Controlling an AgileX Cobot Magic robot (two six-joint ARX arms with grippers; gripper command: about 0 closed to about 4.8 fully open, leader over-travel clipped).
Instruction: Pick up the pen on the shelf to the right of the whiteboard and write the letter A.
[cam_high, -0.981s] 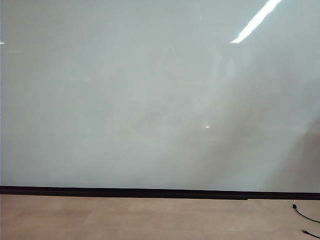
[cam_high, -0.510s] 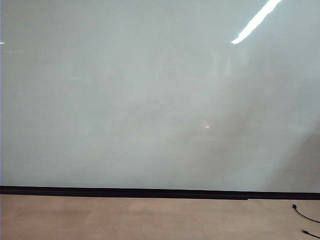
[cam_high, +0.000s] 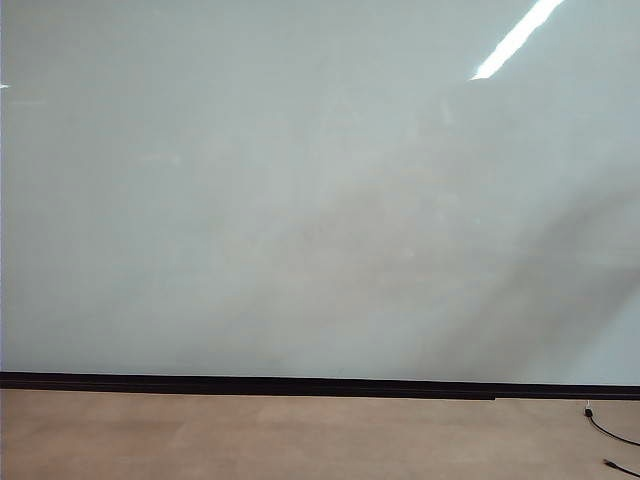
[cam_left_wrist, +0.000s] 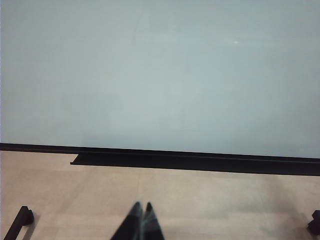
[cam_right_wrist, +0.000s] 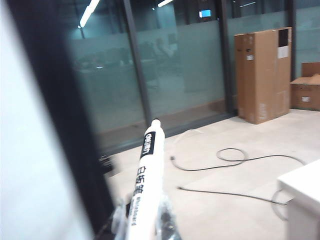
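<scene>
Shifted since the earlier frame: the right gripper and the dim reflection on the whiteboard (cam_high: 300, 200), which is bare, with no letter A on it. Pickup is done and writing remains. Right gripper (cam_right_wrist: 142, 225), fingers pinching the pen (cam_right_wrist: 145, 180), is beside the whiteboard's dark edge. White barrel with dark print, pointing away from the wrist. Left gripper (cam_left_wrist: 141, 222), fingers pressed together, hangs in front of the whiteboard.
</scene>
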